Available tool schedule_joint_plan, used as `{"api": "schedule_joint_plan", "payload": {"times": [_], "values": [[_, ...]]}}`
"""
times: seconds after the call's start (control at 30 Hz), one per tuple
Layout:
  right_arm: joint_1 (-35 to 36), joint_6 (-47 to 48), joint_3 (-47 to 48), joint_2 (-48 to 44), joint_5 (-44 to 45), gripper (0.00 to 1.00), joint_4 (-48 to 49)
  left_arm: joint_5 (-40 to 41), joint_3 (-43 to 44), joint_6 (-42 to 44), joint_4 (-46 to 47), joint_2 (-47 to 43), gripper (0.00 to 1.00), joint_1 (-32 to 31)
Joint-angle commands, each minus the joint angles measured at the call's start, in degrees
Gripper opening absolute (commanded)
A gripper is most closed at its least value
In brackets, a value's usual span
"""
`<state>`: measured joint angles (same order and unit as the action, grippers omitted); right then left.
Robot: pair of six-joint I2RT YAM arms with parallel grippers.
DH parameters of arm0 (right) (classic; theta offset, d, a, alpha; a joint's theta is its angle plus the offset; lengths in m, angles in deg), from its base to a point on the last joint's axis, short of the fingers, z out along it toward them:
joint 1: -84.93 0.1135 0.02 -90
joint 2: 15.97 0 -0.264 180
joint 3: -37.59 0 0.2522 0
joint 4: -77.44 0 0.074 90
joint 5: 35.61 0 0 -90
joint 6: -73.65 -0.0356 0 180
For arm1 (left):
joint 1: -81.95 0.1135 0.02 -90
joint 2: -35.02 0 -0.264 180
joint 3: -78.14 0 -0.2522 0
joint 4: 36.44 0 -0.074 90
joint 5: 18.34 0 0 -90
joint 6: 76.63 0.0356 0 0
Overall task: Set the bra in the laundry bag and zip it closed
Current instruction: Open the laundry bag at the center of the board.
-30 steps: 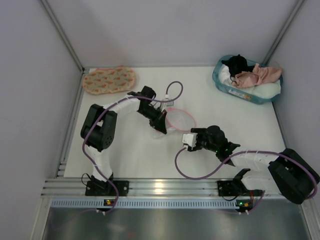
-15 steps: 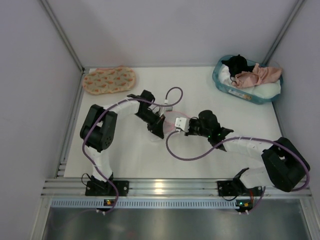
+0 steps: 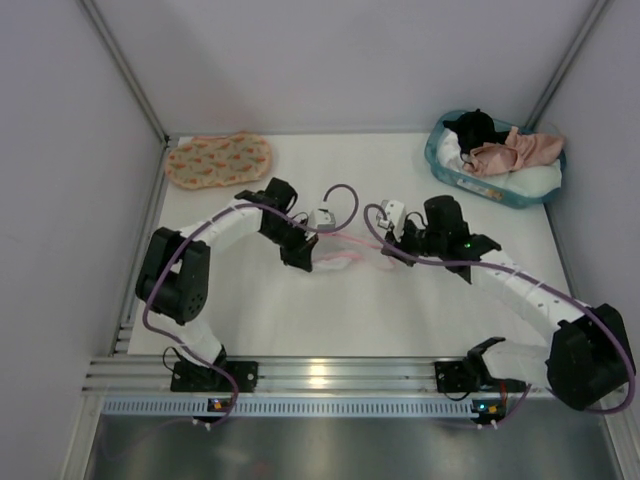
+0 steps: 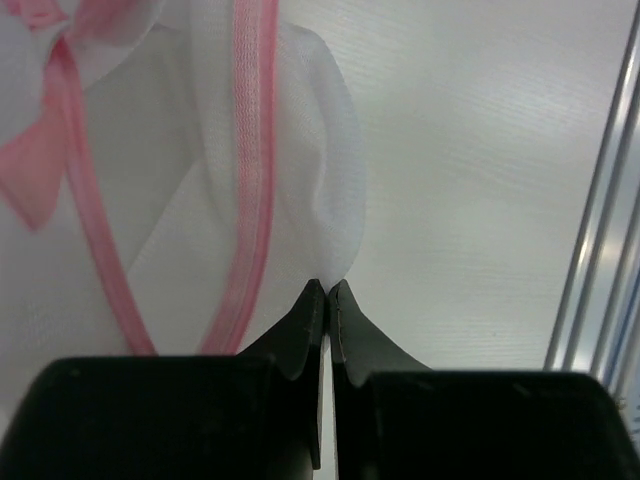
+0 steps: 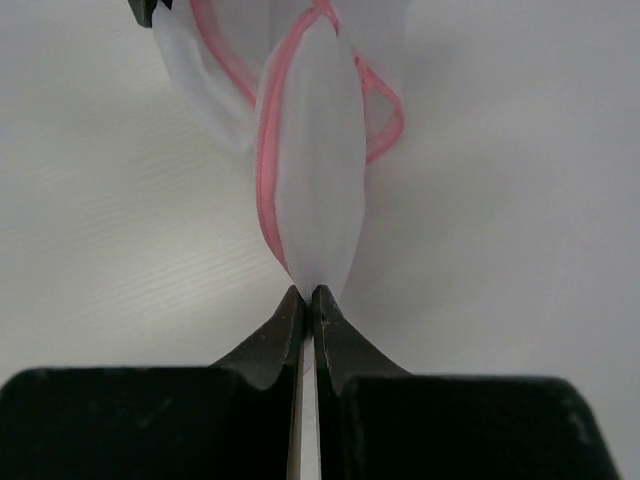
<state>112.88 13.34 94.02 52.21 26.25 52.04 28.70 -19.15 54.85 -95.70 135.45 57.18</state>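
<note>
The laundry bag (image 3: 345, 257), white mesh with a pink zipper rim, hangs between my two grippers. My left gripper (image 3: 303, 256) is shut on the bag's left edge; the left wrist view shows the mesh (image 4: 200, 180) pinched at the tips of that gripper (image 4: 328, 288). On the bag's right edge my right gripper (image 3: 386, 250) is shut; the right wrist view shows a fold of mesh (image 5: 315, 170) caught in the same gripper (image 5: 308, 292). The salmon-pink bra (image 3: 520, 150) lies in the teal basket at the far right, away from both grippers.
The teal basket (image 3: 440, 160) also holds black and white garments. An orange-printed padded piece (image 3: 218, 160) lies at the far left corner. Walls close the table on three sides, with a metal rail (image 4: 600, 220) along the left edge.
My right gripper moved away from the near edge to the bag, shut on its right edge and lifted it. The left arm shifted left, and the bag now hangs in folds.
</note>
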Motion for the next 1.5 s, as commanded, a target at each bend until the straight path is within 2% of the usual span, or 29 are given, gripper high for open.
{"api": "schedule_joint_plan", "payload": {"times": [0.0,0.17,0.3,0.33,0.4,0.5,0.57,0.73,0.8,0.9,0.93,0.97,1.0,1.03,1.17,1.27,1.47], "values": [[-5.2,-9.5,5.8,2.5,-6.7,0.0,-6.9,5.2,-3.5,10.3,3.5,-7.2,0.03,0.3],[-17.6,-25.5,10.8,9.4,-12.5,0.0,-5.2,13.8,-11.1,16.8,14.5,-14.9,0.04,0.3],[-23.1,-36.8,12.9,13.2,-16.2,0.0,-0.6,18.0,-14.2,19.1,22.1,-19.7,0.24,0.3],[-24.2,-40.6,12.8,13.8,-17.2,0.0,0.4,18.4,-14.6,18.9,22.6,-20.3,0.34,0.4],[-24.8,-44.4,12.2,15.0,-19.9,0.0,2.1,19.1,-14.7,17.0,22.7,-21.8,0.41,0.3],[-25.6,-51.6,8.7,15.9,-23.6,0.0,6.4,18.8,-13.5,9.3,22.6,-23.2,0.43,0.4],[-26.3,-57.3,6.6,16.2,-25.7,0.0,10.9,18.6,-12.2,0.7,22.6,-23.1,0.46,0.3],[-27.4,-68.6,1.0,17.8,-27.7,0.0,20.9,16.2,-7.4,-19.5,22.7,-19.0,0.47,0.6],[-29.8,-72.3,0.1,18.7,-28.1,0.0,25.2,15.2,-6.5,-23.3,22.9,-16.9,0.48,1.4],[-31.3,-75.6,0.6,20.1,-28.4,0.0,29.6,15.5,-5.1,-28.4,24.9,-14.7,0.5,3.8],[-31.7,-76.6,0.8,20.3,-28.4,0.0,30.6,15.7,-4.7,-29.9,25.7,-14.3,0.57,5.9],[-32.2,-77.5,0.9,21.2,-28.4,0.0,31.7,15.7,-4.3,-30.6,26.6,-13.9,0.73,7.2],[-32.9,-78.7,1.0,21.6,-28.5,0.0,32.8,15.5,-3.9,-31.2,28.0,-13.1,0.75,8.6],[-33.2,-79.3,0.7,22.3,-28.7,0.0,33.5,15.5,-2.5,-32.1,28.4,-12.5,0.76,11.6],[-32.9,-79.3,-2.5,22.9,-28.6,0.0,33.8,14.0,0.6,-32.4,28.5,-10.4,0.77,16.9],[-32.6,-78.7,-5.2,23.8,-28.2,0.0,34.6,12.8,0.7,-32.2,28.4,-11.0,0.77,17.6],[-30.6,-74.8,-4.8,25.4,-25.0,0.0,32.2,11.2,-0.7,-35.4,28.7,-12.2,0.76,17.6]]}}
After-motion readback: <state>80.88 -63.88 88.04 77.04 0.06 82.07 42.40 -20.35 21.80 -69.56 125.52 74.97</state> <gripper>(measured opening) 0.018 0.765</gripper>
